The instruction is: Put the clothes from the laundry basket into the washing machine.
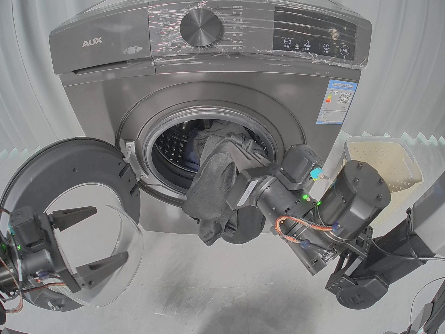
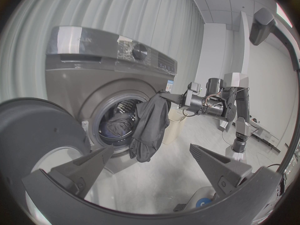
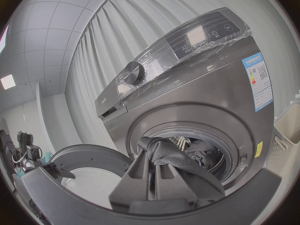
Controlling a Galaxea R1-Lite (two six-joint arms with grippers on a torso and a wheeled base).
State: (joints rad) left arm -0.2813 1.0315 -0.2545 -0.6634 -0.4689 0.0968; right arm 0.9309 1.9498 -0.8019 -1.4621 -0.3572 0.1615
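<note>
Dark grey cloth, a limp garment [image 1: 211, 189], is pinched between the two closed-together fingers of the right end effector [image 1: 237, 156]. That end effector is held up at the mouth of the washing machine [image 1: 208, 86], just in front of the round opening. In the right wrist view the fingers [image 3: 142, 175] stand almost parallel, with a fold of the garment [image 3: 190, 172] bunched over their tips. The upper part of the garment hangs from the fingers in front of the opening. The rest hangs down outside, in front of the machine's lower panel, and ends above the floor [image 1: 208, 284] (the left wrist view shows the hanging garment [image 2: 150, 125] clear of the floor).

Inside the drum lie more clothes [image 2: 116, 125], a crumpled dark heap resting low in the opening; they also show beyond the held garment in the right wrist view [image 3: 203, 150].

The left end effector [image 1: 110, 233] is well apart from the garment, on the robot's left. Its two dark fingers are spread wide with nothing between them, and it is held in front of the door [image 1: 69, 163]. The door is round, with a dark frame and a clear bulging window. It is hinged at the machine's left side and swung fully open.

The laundry basket [image 1: 394, 161], cream plastic with perforated walls, stands on the floor just beside the machine on the robot's right. A pale pleated curtain [image 1: 408, 47] hangs behind the machine.
</note>
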